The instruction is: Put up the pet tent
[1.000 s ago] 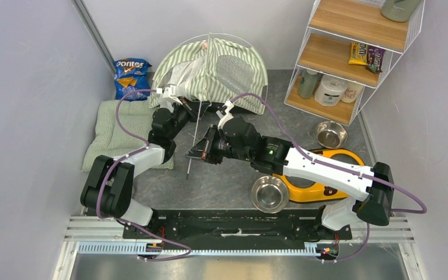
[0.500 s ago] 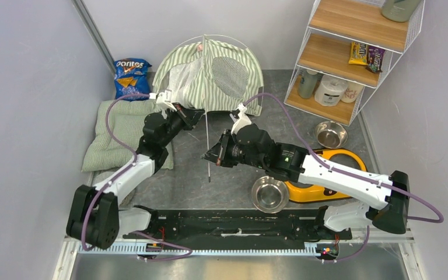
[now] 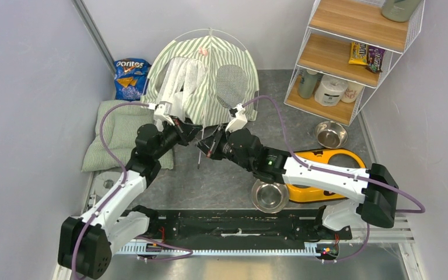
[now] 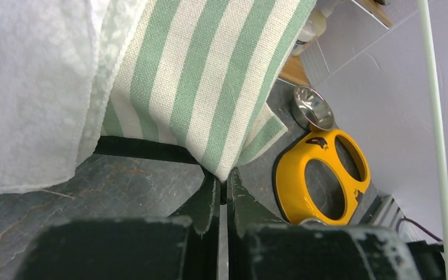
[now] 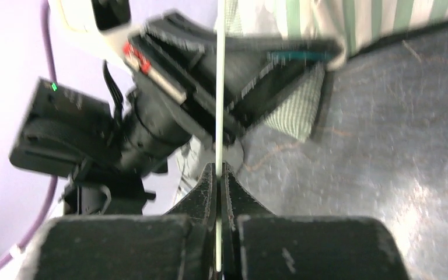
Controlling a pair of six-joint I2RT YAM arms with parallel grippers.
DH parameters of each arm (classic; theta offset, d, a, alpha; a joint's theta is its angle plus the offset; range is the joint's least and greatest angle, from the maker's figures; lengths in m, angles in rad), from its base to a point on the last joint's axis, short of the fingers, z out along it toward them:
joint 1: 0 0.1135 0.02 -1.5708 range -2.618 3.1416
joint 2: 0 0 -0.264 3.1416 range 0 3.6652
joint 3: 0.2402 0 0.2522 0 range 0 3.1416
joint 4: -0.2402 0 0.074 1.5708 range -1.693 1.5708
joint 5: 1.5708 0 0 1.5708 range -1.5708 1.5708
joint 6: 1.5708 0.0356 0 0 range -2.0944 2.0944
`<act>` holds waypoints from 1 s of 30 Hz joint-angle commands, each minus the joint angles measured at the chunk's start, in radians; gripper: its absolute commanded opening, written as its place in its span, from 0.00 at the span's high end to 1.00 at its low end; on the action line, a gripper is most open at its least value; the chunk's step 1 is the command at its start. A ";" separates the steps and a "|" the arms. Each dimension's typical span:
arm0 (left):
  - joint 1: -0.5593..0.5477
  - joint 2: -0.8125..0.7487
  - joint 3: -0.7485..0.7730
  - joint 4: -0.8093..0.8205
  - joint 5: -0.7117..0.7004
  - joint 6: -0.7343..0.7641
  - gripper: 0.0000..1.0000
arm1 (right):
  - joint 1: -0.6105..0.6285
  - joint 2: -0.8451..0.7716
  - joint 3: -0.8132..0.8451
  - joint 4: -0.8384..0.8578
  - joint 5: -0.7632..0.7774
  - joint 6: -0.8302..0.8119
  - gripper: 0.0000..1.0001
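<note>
From above, the pet tent (image 3: 210, 76) stands at the back of the table (image 3: 221, 181), with my left pincer (image 3: 196, 132) and right pincer (image 3: 207, 146) at its front hem. In the left wrist view, my left pincer is clamped on the pet tent's striped corner. In the right wrist view, my right pincer pinches a thin pole (image 5: 220, 87).

coarse-woven striped cloth on the pet tent (image 4: 210, 87), glossy yellow plastic bowl holder (image 4: 286, 181), shiny metal bowl (image 3: 269, 194)
</note>
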 commanded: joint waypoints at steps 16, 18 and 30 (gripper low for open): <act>-0.002 -0.263 -0.067 -0.260 0.179 -0.061 0.98 | -0.018 0.163 0.174 0.353 0.303 -0.242 1.00; -0.002 -0.269 -0.060 -0.271 0.188 -0.069 0.98 | -0.018 0.176 0.178 0.353 0.311 -0.243 1.00; 0.002 -0.247 0.029 -0.403 0.077 -0.142 0.98 | 0.004 0.228 0.205 0.259 0.262 -0.328 1.00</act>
